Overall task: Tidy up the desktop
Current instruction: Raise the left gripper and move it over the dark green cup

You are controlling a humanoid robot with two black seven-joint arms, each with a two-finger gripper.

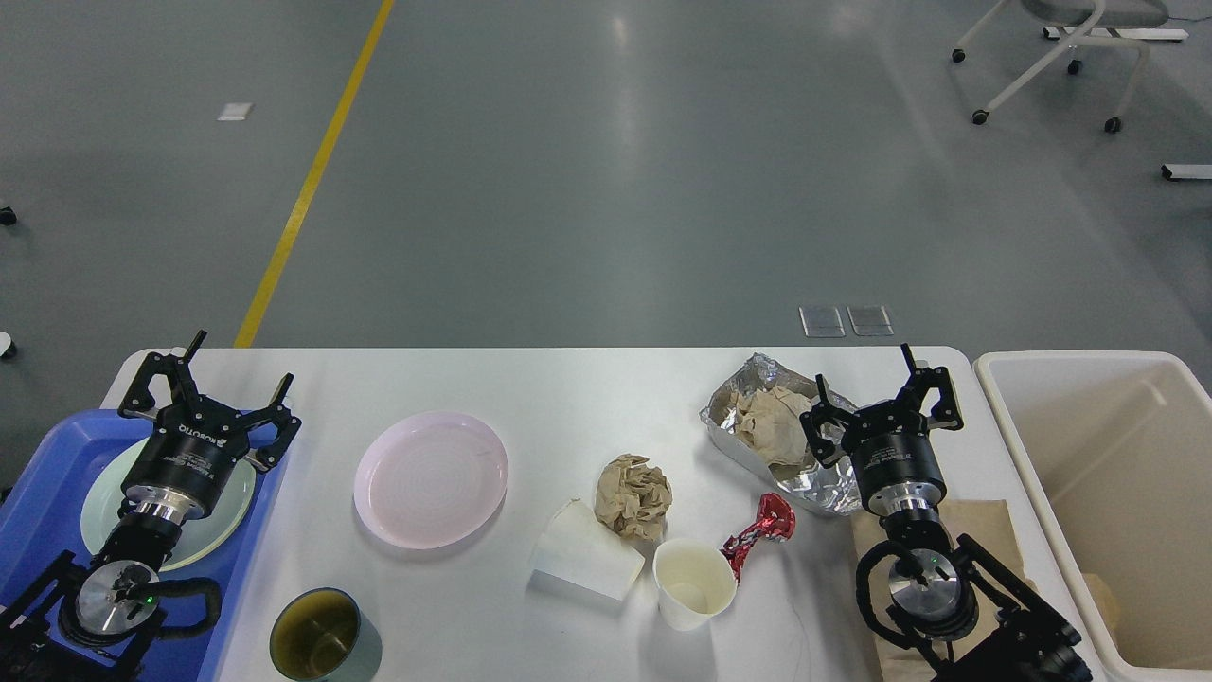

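Single head view, high, facing forward and down over desktop; grey floor fills upper half.

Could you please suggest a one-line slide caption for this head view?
Both open grippers, left and right, hover over a white desktop cluttered with a pink plate, cups and crumpled paper.

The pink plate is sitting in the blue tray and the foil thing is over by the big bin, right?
Not quite. The head view shows the pink plate resting on the bare white desktop, to the right of the blue tray. The plate in the tray is a pale green one. The foil container does sit on the cream bin's side.
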